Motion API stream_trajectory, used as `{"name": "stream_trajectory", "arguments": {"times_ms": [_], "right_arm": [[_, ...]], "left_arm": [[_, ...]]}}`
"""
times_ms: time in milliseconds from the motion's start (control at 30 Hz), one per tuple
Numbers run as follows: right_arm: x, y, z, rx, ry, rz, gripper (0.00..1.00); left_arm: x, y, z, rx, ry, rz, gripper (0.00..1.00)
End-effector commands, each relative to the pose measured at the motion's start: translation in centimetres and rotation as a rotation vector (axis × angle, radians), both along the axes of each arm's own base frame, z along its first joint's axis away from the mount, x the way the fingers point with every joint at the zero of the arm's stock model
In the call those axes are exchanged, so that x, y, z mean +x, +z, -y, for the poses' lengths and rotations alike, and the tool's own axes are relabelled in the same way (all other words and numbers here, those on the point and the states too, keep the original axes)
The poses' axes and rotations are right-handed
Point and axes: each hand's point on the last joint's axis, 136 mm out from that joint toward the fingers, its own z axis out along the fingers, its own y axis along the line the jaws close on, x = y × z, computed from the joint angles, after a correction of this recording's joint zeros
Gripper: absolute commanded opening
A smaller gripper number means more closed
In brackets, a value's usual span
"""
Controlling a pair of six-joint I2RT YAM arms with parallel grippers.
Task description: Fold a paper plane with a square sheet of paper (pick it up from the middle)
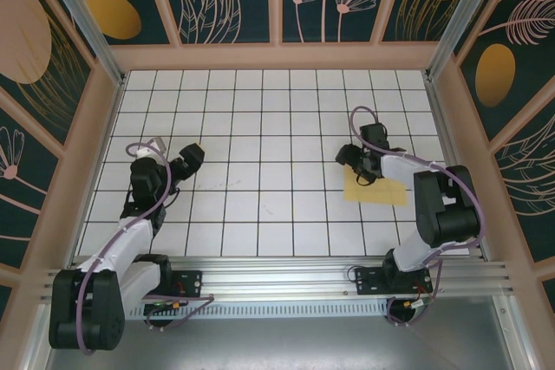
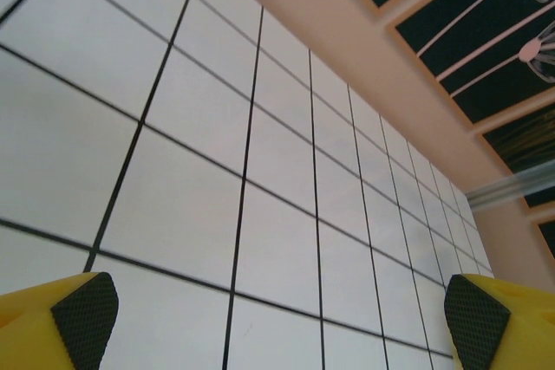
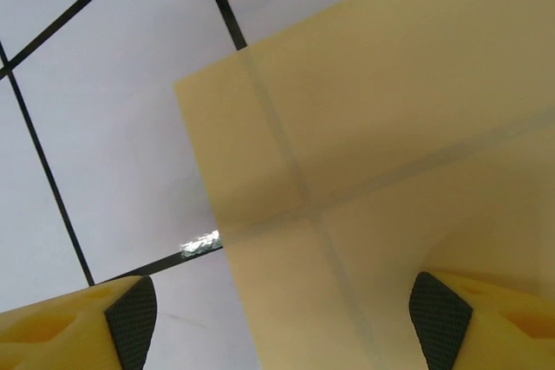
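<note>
Right gripper [image 1: 357, 163] hangs wide open over the square sheet of paper [image 1: 387, 192] (flat, no crease visible); left gripper [image 1: 179, 163], also wide, holds nothing. Pickup and every fold remain.

Yellow sheet [image 1: 383, 193] — partly under right end effector [image 1: 357, 166]

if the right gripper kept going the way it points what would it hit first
Probably the square sheet of paper, near its corner: the right gripper, jaws open, points down straddling the paper's edge, partly over the bare table. How far off it is stays unclear.
</note>
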Motion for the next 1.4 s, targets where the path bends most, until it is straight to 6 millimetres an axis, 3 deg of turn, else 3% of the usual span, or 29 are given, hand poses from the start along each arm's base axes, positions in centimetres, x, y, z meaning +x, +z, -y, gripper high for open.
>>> {"name": "stream_trajectory", "arguments": {"times_ms": [0,200,400,533,633,700,800,933,1233,1367], "right_arm": [[-3.8,-3.0,-3.2,0.062,0.027,-0.147,0.81],[-4.0,-2.8,-10.5,0.154,0.068,-0.145,0.79],[-2.6,-2.0,-18.9,0.206,0.192,-0.136,0.78],[-1.4,0.2,-21.7,0.23,0.259,-0.096,0.78],[-0.2,2.5,-20.4,0.147,0.274,-0.026,0.79],[0.5,3.4,-18.2,0.081,0.255,0.001,0.8],[1.0,3.2,-14.5,0.018,0.215,-0.007,0.8],[0.3,1.8,-12.2,0.021,0.215,-0.049,0.8],[-3.3,-1.2,-12.0,0.049,0.177,-0.157,0.79],[-5.4,-1.0,-14.0,0.13,0.151,-0.169,0.79]], "left_arm": [[-0.6,-0.9,1.4,-0.043,-0.059,-0.033,0.99],[-0.6,-1.3,3.4,-0.035,-0.127,-0.058,0.99],[-0.4,-2.0,5.3,-0.047,-0.183,-0.099,0.98],[-0.7,-2.2,5.8,-0.059,-0.195,-0.11,0.98],[-0.9,-2.2,5.9,-0.06,-0.205,-0.108,0.98],[-1.1,-2.2,6.1,-0.062,-0.22,-0.109,0.99],[-1.3,-1.8,6.9,-0.081,-0.256,-0.096,0.99],[-1.4,-1.8,8.1,-0.093,-0.3,-0.103,0.98],[-1.2,-2.4,10.4,-0.096,-0.345,-0.13,0.99],[-0.9,-2.3,11.1,-0.092,-0.353,-0.137,0.99]]}}
